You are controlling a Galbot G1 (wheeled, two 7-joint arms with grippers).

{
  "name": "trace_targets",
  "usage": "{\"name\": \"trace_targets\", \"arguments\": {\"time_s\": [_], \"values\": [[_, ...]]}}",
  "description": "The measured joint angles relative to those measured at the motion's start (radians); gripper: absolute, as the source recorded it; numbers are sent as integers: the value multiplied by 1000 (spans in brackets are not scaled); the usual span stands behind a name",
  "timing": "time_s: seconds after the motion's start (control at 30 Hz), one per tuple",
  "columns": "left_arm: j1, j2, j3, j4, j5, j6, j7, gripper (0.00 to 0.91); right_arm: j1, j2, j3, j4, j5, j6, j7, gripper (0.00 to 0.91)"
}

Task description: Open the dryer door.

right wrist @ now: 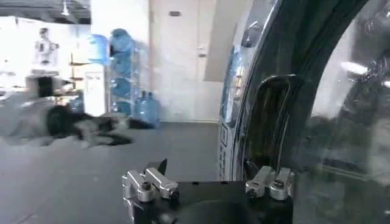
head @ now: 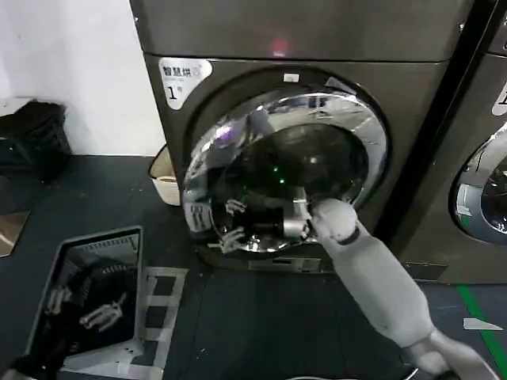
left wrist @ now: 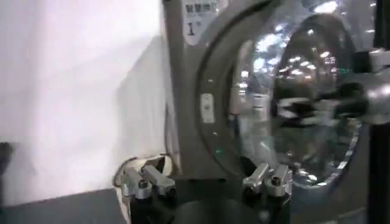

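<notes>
The dryer door (head: 285, 170), a round porthole with a wide chrome ring around dark glass, sits on the front of the machine marked with a white "1" sticker (head: 181, 79). It stands partly swung out from the machine: in the left wrist view a gap shows between the chrome ring and the grey inner rim (left wrist: 213, 109) of the opening, so the latch appears released and the door is ajar but not fully open.

The right gripper (head: 297, 224) is at the lower part of the door, its white forearm reaching up from the lower right of the head view. In the right wrist view the door's edge (right wrist: 268, 115) rises just ahead of its jaws, with the dark glass to one side and the open room to the other. This placement suggests the arm works at the door's free edge so it can lever it away from the hinge. The jaws are wide, not closed on the rim.

The left gripper (left wrist: 207, 182) is held back, well apart from the door and facing it, with its jaws spread wide and holding nothing; it looks to be waiting.

A second chrome-ringed door (head: 483, 190) belongs to the neighbouring machine on the right. A pale basket (head: 165, 180) rests on the floor beside the dryer.
</notes>
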Motion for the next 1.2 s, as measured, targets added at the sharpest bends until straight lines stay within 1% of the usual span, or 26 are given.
{"name": "trace_targets", "arguments": {"time_s": [0.1,0.27,0.6,0.73,0.9,1.2], "values": [[-25,28,-7,25,-31,-1,-14,907,-32,-37,26,35,5,3,-58,907],[-77,82,-6,78,-84,-1,-25,907,-97,-94,76,85,13,29,-147,907],[-234,226,67,182,-202,-34,-19,907,-245,-171,176,183,18,46,-273,907],[-295,288,119,213,-222,-62,9,907,-301,-191,214,223,21,48,-305,907],[-363,349,214,238,-265,-98,40,907,-362,-212,259,265,56,53,-306,907],[-462,404,377,272,-294,-155,86,907,-466,-244,351,327,85,64,-304,907]]}}
